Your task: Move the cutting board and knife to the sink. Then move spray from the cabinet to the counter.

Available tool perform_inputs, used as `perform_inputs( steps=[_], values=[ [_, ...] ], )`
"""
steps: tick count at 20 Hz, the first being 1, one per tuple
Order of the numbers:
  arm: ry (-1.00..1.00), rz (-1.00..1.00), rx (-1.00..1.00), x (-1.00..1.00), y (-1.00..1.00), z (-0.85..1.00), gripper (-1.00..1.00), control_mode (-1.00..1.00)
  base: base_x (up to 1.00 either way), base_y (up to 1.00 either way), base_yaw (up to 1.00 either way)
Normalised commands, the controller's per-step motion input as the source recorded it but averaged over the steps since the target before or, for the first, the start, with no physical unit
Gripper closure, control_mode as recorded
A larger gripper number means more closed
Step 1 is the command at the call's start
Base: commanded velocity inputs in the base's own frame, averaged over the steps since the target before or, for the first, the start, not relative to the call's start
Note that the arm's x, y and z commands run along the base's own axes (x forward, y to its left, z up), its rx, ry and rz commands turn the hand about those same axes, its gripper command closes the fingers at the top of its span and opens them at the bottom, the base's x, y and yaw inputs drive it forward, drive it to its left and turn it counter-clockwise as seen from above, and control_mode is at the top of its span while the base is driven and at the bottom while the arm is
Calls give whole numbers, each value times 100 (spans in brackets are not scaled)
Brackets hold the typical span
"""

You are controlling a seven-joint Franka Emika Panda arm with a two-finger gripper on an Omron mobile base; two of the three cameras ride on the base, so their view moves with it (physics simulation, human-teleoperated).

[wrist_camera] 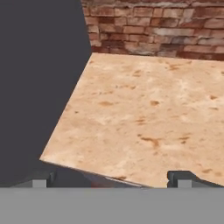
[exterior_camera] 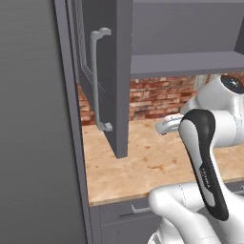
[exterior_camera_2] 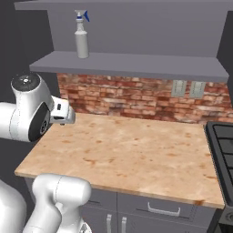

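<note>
The spray (exterior_camera_2: 82, 40), a slim pale grey bottle with a white trigger head and blue nozzle, stands upright on the shelf (exterior_camera_2: 136, 64) of the open cabinet. The cabinet door (exterior_camera: 112, 71) hangs open to the left with its long pale handle (exterior_camera: 97, 79). Below lies the beige wood-grain counter (exterior_camera_2: 136, 150). My gripper (wrist_camera: 111, 179) is open, its fingertips (wrist_camera: 183, 178) far apart with nothing between them. It hovers over the counter's (wrist_camera: 144, 109) left end, well below and left of the spray. The cutting board, knife and sink are out of view.
A red brick wall (exterior_camera_2: 123, 98) with two outlets (exterior_camera_2: 179, 88) backs the counter. A black stove (exterior_camera_2: 223, 145) borders it on the right. A dark tall panel (exterior_camera: 33, 143) closes the left side. Grey drawer fronts (exterior_camera_2: 159, 207) sit under the counter edge.
</note>
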Motion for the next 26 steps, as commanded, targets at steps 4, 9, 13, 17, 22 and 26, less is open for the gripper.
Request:
perform_inputs(
  steps=[4, 9, 13, 17, 22, 26],
  values=[
    [-20, 0, -3, 7, 0, 53, -100, -100, 0, 0, 0],
    [-31, 0, 0, 6, 0, 46, -100, -100, 0, 0, 0],
    [-32, -1, 0, 6, 0, 42, -100, -100, 0, 0, 0],
    [-33, 0, 0, 2, 0, 40, -100, -100, 0, 0, 0],
    [-16, -5, 0, 5, -1, 43, -100, -100, 0, 0, 0],
    [0, -9, 0, 18, -5, 46, -100, -100, 0, 0, 0]
  ],
)
